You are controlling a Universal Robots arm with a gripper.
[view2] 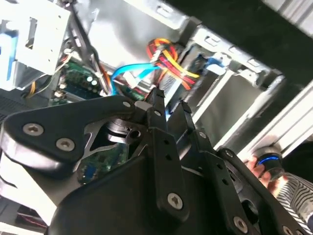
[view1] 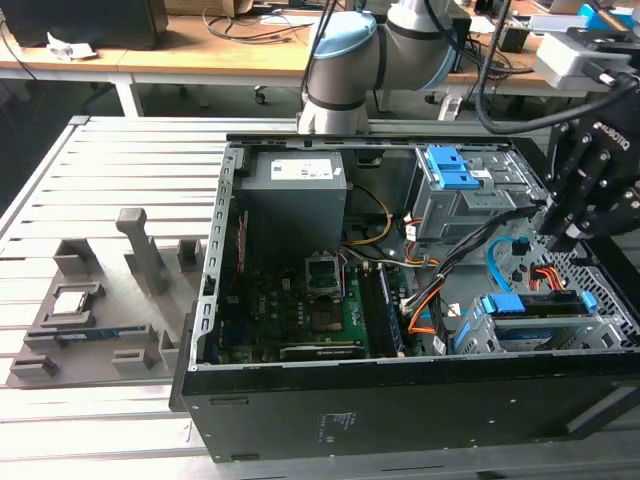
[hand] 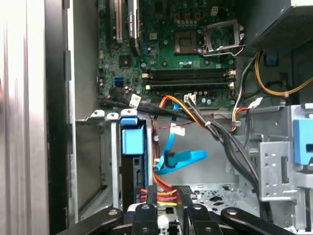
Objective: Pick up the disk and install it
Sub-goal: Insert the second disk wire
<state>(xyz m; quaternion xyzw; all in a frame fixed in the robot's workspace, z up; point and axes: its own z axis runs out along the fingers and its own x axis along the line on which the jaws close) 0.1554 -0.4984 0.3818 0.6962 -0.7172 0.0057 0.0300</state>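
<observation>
Arm: reaches from behind the case (view1: 420,400) and bends down over its right end in the exterior view, the gripper (view1: 568,240) hanging just above the case interior.
Gripper: empty; in both wrist views the two fingers (hand: 146,196) stand close together with a narrow gap between the tips, nothing clamped.
Disk: the disk (view1: 535,310) sits in the lower bay at the case's front corner on the exterior view's right, blue rails showing at its edge; in the first wrist view its blue rail end (hand: 133,139) stands in the bay just beyond the fingertips.
Nearest: gripper hovers just above and beside the bay, apart from the disk.
Cables: orange, red and blue cables (hand: 176,159) run between bay and motherboard (hand: 181,54).
Hidden: the disk's label and most of its body are covered by the bay; in the second wrist view the gripper body blocks much of the interior.
Cut off: a hand (view2: 259,171) shows partly at the case edge in the second wrist view.
Tray: a grey tray (view1: 90,320) lies beside the case on the exterior view's left.
</observation>
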